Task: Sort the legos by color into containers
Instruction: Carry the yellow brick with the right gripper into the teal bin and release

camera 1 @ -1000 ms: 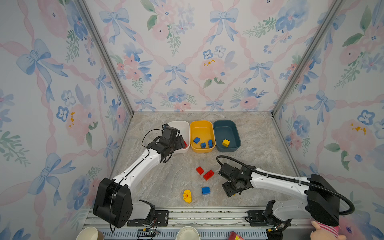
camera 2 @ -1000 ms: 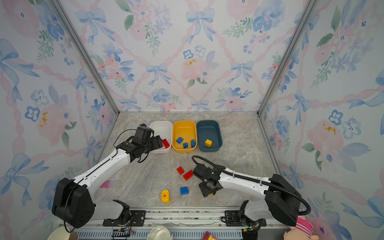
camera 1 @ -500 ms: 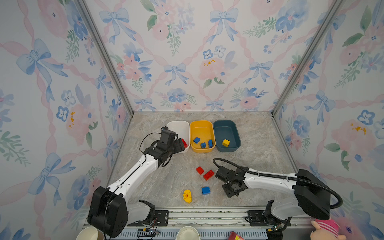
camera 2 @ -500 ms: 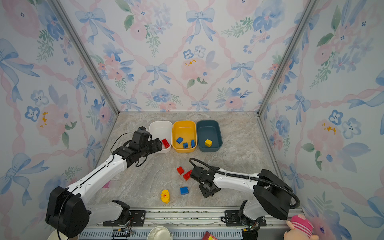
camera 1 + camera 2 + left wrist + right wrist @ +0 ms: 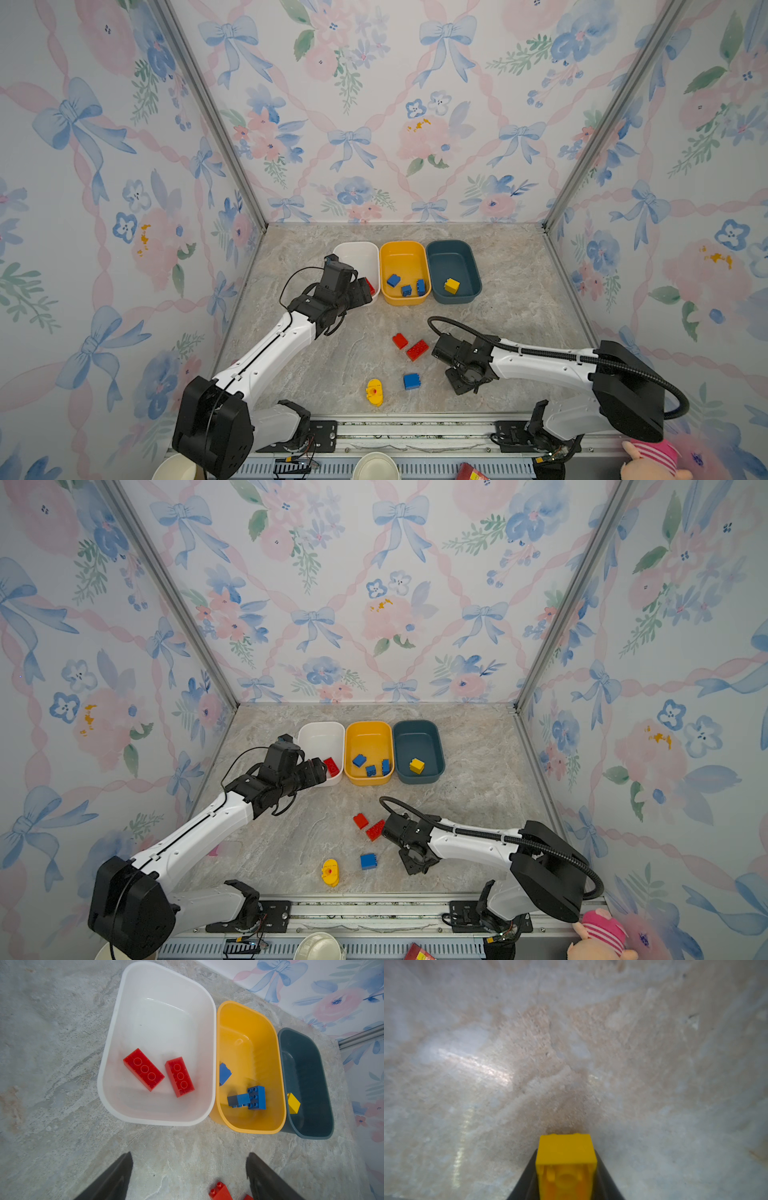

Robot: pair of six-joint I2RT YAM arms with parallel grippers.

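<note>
Right wrist: right pincer [image 5: 565, 1160] newly tight on yellow brick [image 5: 565, 1150]; left pincer [image 5: 189, 1155] spread.

The left arm [image 5: 266, 361] stretches from 7 o'clock toward 12 o'clock. The left gripper [image 5: 189, 1159] has its fingers [image 5: 116, 1176] wide apart. The right arm [image 5: 540, 365] lies low from 4 o'clock toward the centre. The right gripper [image 5: 566, 1159] points down and clamps a yellow brick [image 5: 564, 1147].

Your table [image 5: 519, 299] lies bare toward 2 o'clock; tubs [image 5: 402, 245] wall off 12, red bricks [image 5: 417, 350] sit near centre, blue brick [image 5: 411, 381] and yellow piece [image 5: 374, 392] crowd 6, left arm [image 5: 270, 357] spans 8.
</note>
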